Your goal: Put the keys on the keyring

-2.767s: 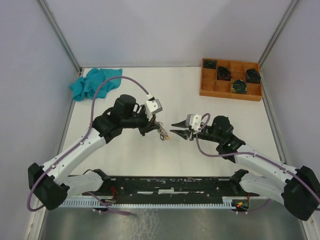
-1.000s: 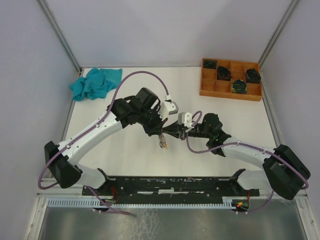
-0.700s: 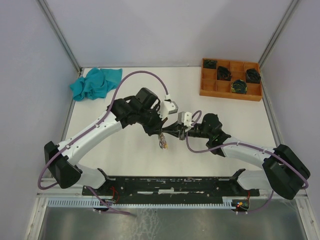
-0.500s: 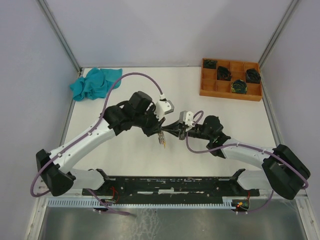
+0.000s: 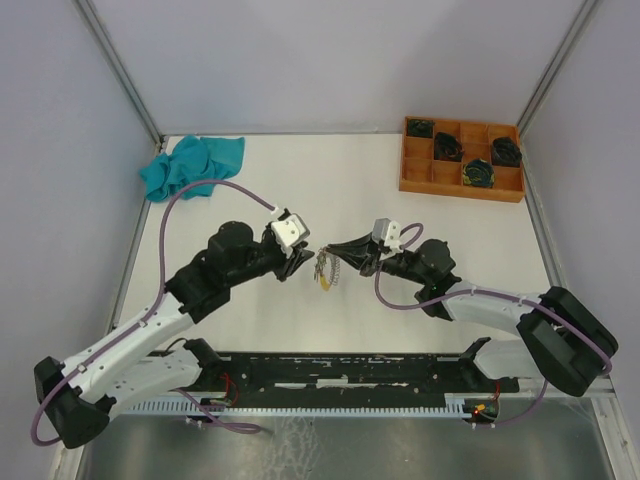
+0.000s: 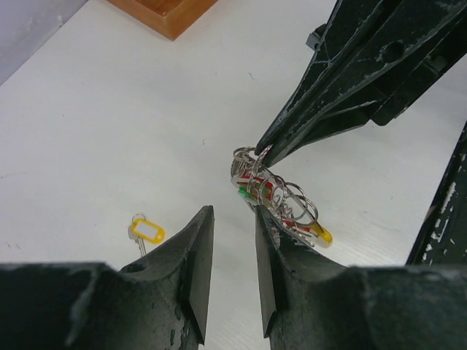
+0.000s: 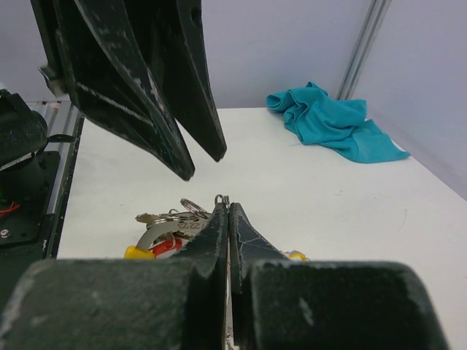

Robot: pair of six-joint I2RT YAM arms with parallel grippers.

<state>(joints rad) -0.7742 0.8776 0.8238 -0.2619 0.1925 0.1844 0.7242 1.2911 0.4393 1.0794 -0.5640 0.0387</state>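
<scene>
Top view, table (image 5: 240,330): white, with both arms reaching in from the near edge.
Top view, left gripper (image 5: 303,262): held well up over the table's middle, pointing right, just left of the keyring.
Top view, right gripper (image 5: 331,252): pointed left, its tip meeting the keyring from the right.
Top view, keyring (image 5: 324,271): a small metal bunch between the two grippers, midway between the left and right edges and somewhat nearer the near edge.
Top view, cloth (image 5: 190,166): teal, crumpled at the far left corner.
Top view, tray (image 5: 430,187): wooden, compartmented, at the far right corner, with black coils (image 5: 478,173) in several compartments.
Left wrist view, left gripper state: jaws parted by a narrow gap, nothing between them.
Left wrist view, right gripper state: jaws closed, tips pinching a wire loop at the top of the keyring.
Left wrist view, keyring detail: red and green tags among the loops, a yellow tag at the lower end.
Left wrist view, loose key (image 6: 144,232): pale yellow tag, flat on the table, apart from the keyring.
Right wrist view, right gripper: fingers pressed together with no gap — a small loop at the tip.
Right wrist view, left gripper: fingers spread, beyond the keyring.
</scene>
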